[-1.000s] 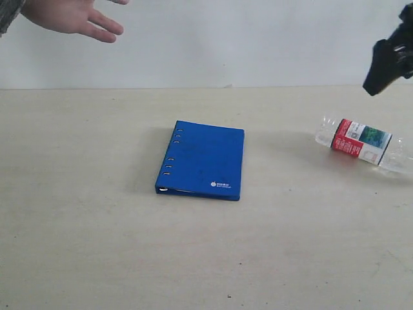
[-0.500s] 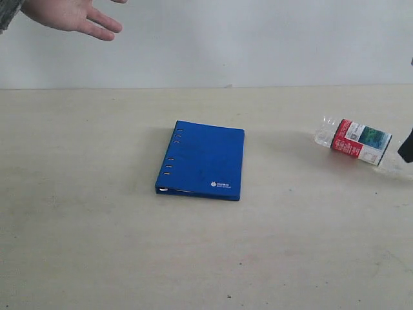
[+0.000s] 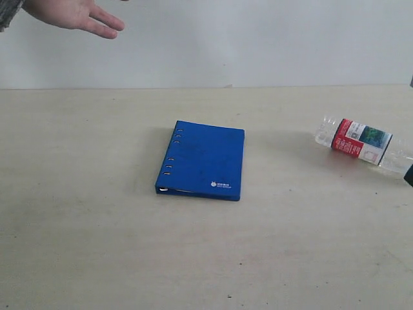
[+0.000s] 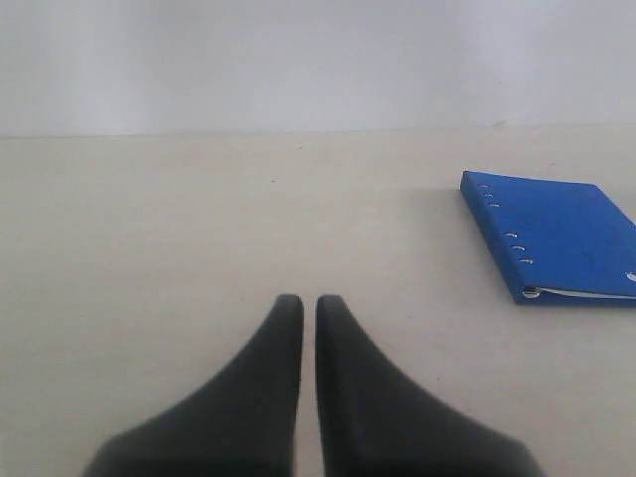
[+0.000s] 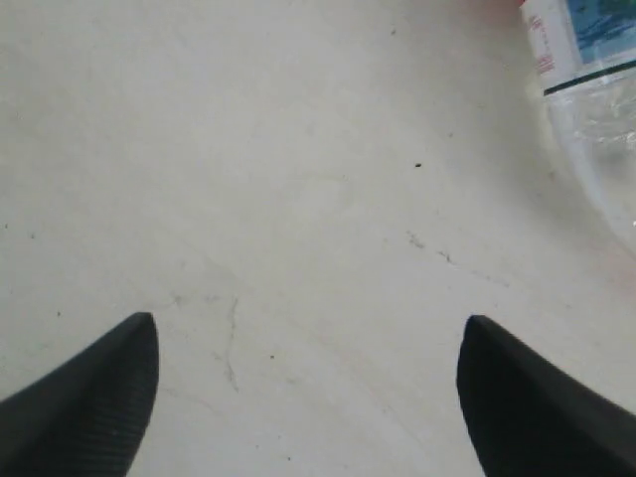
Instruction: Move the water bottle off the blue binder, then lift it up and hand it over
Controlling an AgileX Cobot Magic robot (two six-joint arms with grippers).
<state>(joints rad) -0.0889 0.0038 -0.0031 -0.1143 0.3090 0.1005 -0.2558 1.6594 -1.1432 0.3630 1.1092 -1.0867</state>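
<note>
The water bottle (image 3: pixel 361 142) lies on its side on the table at the far right, apart from the blue binder (image 3: pixel 202 159), which lies flat in the middle. Its label and clear body (image 5: pixel 592 99) show at the edge of the right wrist view. My right gripper (image 5: pixel 308 333) is open over bare table beside the bottle, with nothing between its fingers; in the exterior view only a dark sliver (image 3: pixel 409 174) of it shows at the right edge. My left gripper (image 4: pixel 309 300) is shut and empty, well above the table, some way from the binder (image 4: pixel 556 234).
A person's open hand (image 3: pixel 71 15) reaches in at the top left of the exterior view, above the table's (image 3: pixel 97 226) far edge. A pale wall stands behind the table.
My right gripper has dropped from high at the upper right down to a spot well above the table beside the bottle, almost leaving the exterior view. The bottle, binder and hand have barely moved.
</note>
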